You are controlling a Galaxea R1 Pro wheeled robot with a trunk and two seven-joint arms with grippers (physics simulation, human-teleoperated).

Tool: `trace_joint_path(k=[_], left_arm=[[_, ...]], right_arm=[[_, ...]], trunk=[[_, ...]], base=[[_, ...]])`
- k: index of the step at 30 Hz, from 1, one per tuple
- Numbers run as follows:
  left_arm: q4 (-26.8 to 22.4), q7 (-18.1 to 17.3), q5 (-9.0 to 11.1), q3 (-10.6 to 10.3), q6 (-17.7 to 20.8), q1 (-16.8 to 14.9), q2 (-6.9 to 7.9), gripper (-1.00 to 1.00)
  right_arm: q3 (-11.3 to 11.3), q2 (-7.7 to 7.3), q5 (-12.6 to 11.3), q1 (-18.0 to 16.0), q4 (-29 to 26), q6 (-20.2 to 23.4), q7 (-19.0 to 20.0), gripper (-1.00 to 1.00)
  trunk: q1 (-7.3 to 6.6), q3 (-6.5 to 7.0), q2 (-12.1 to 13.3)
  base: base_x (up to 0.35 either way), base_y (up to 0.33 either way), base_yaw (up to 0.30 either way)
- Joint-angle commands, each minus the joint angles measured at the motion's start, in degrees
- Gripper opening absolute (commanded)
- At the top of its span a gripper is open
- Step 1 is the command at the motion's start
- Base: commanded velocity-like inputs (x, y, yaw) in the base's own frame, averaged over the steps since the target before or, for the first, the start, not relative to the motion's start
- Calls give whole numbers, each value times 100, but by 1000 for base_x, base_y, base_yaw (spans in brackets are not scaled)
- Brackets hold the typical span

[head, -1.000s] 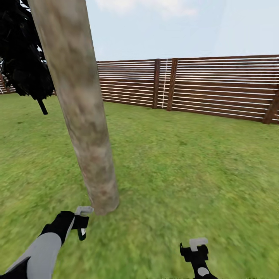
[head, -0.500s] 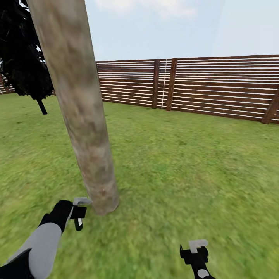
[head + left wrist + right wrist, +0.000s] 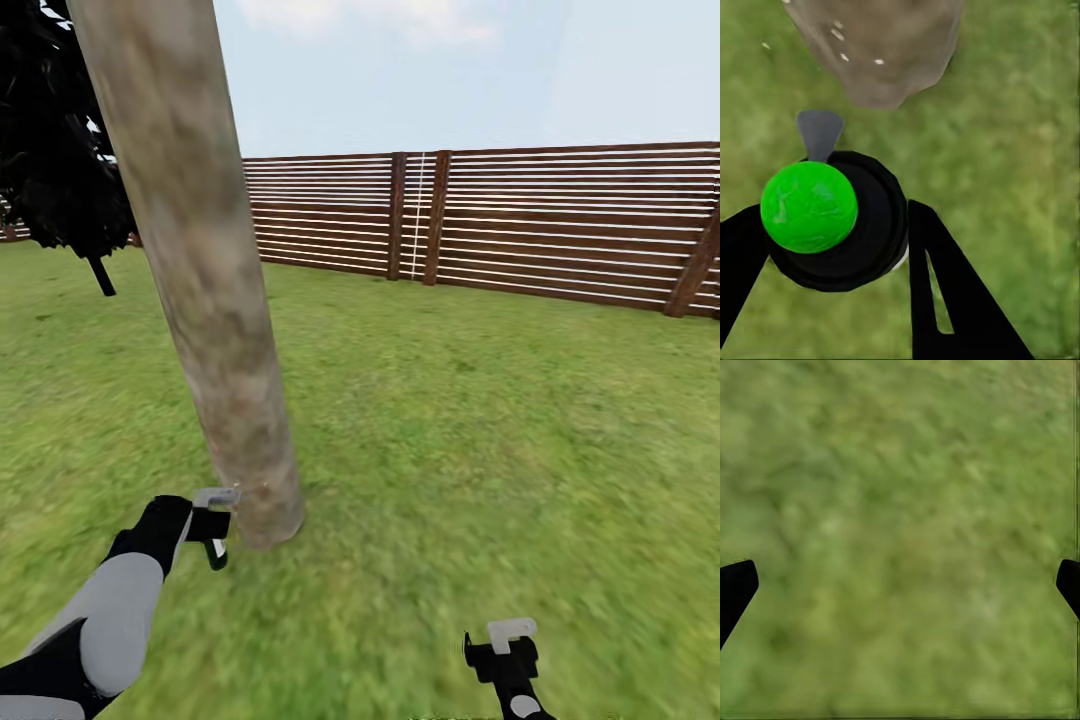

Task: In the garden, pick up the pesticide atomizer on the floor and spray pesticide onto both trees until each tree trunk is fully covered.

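Note:
A thick mottled beige-grey tree trunk (image 3: 215, 300) leans up from the lawn at the left of the head view. My left gripper (image 3: 205, 525) sits low beside the trunk's base, just to its left. In the left wrist view it is shut on the pesticide atomizer (image 3: 832, 225), a black body with a bright green ball on top and a grey nozzle (image 3: 819, 133) aimed at the trunk base (image 3: 881, 45). A few white pesticide specks (image 3: 838, 34) dot that bark. My right gripper (image 3: 503, 655) hangs open and empty over the grass at the lower right.
A brown slatted fence (image 3: 520, 225) runs across the back of the lawn (image 3: 480, 420). A dark narrow tree (image 3: 60, 170) stands behind the trunk at the far left. Open grass stretches to the right of the trunk.
My left gripper with the atomizer has risen and moved forward, closer along the trunk's base. The view has shifted slightly. The right gripper has stayed put.

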Motion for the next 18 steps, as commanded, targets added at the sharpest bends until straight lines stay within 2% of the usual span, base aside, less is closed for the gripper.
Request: trace_joint_path(k=[1,3,5,8,10,12,14,15,16,18], left_arm=[[-15,-227,-108,38,2,-24,-44,-100],[-22,-352,-111,36,55,-43,-64,-100],[-52,-426,-112,-16,347,-46,-1,-100],[-332,-443,-131,-366,571,-18,73,-100],[-782,-450,-117,-492,717,33,88,-100],[-914,-453,-110,-574,766,44,36,-100],[-903,-468,-79,-835,817,-1,-76,-100],[-911,-556,-72,-986,982,-35,-163,-100],[-951,-736,-85,-1051,1213,-94,-213,-100],[-984,-1092,-114,-1147,1601,-239,-183,-100]], right_arm=[[-45,-1,60,-4,8,-16,-21,100],[-45,-3,60,-5,8,-16,-21,100],[-45,-4,60,-5,8,-16,-21,100],[-45,-5,60,-5,8,-15,-22,100],[-45,-5,60,-5,8,-16,-24,100],[-45,-5,60,-5,8,-16,-24,100],[-45,-5,60,-5,8,-16,-24,100],[-45,-5,60,-5,8,-16,-22,100],[-44,-5,60,-5,8,-16,-22,100],[-45,-5,60,-5,8,-16,-21,100]], trunk=[[-1,-5,-2],[-1,-5,-2],[-1,-5,-2],[-1,-5,-2],[-1,-5,-2],[-1,-5,-2],[-1,-5,-2],[-1,-5,-2],[-1,-5,-2],[-1,-5,-2]], base=[[0,0,-222],[0,0,-98],[0,0,-26],[-102,72,-4],[-186,138,-1],[-40,30,0],[-11,8,0],[-3,2,0],[-2,1,0],[0,0,0]])
